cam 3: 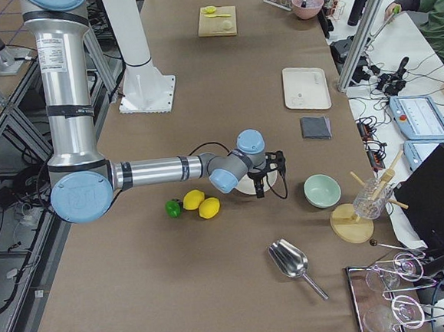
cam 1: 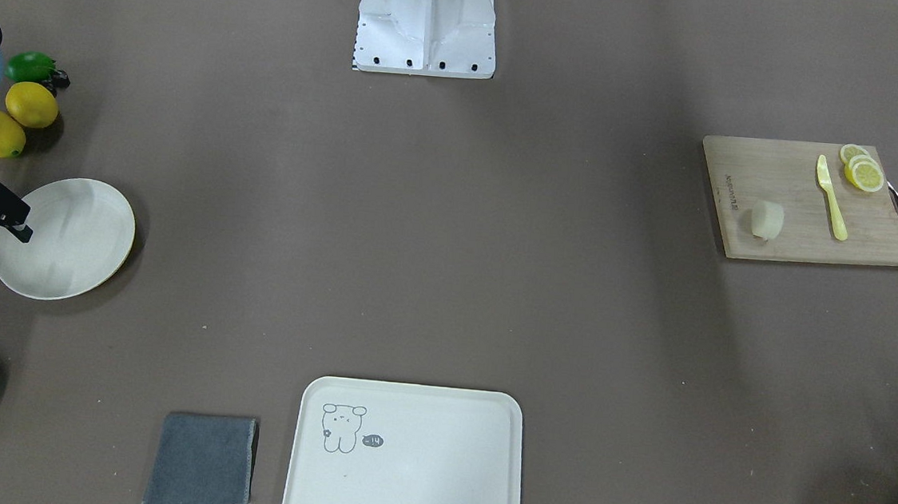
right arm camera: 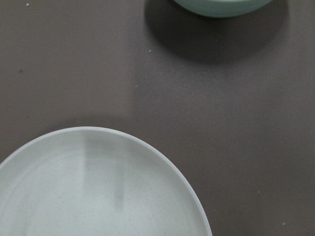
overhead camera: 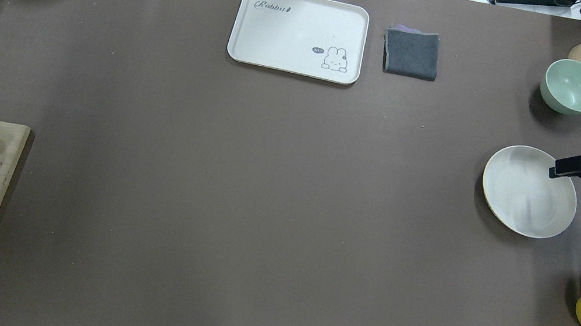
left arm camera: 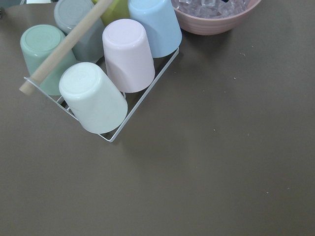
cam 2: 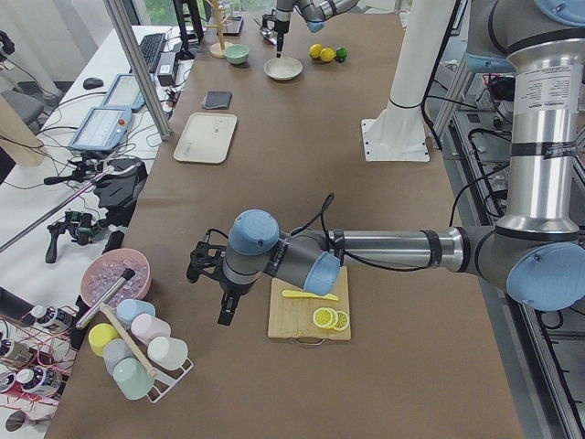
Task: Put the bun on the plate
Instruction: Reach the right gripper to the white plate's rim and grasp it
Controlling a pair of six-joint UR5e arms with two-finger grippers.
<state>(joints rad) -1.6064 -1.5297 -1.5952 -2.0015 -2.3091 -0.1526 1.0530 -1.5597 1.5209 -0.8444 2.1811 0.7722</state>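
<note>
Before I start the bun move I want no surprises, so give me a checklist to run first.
Bun lies free on the cutting board: ok.
Plate empty: ok.
Knife and lemon slices apart from bun: ok.
Left gripper at the bun: not ok, it is off the board, near the cups.
Left gripper open: ok.
Right gripper away from plate: not ok, it hangs over the rim.
</note>
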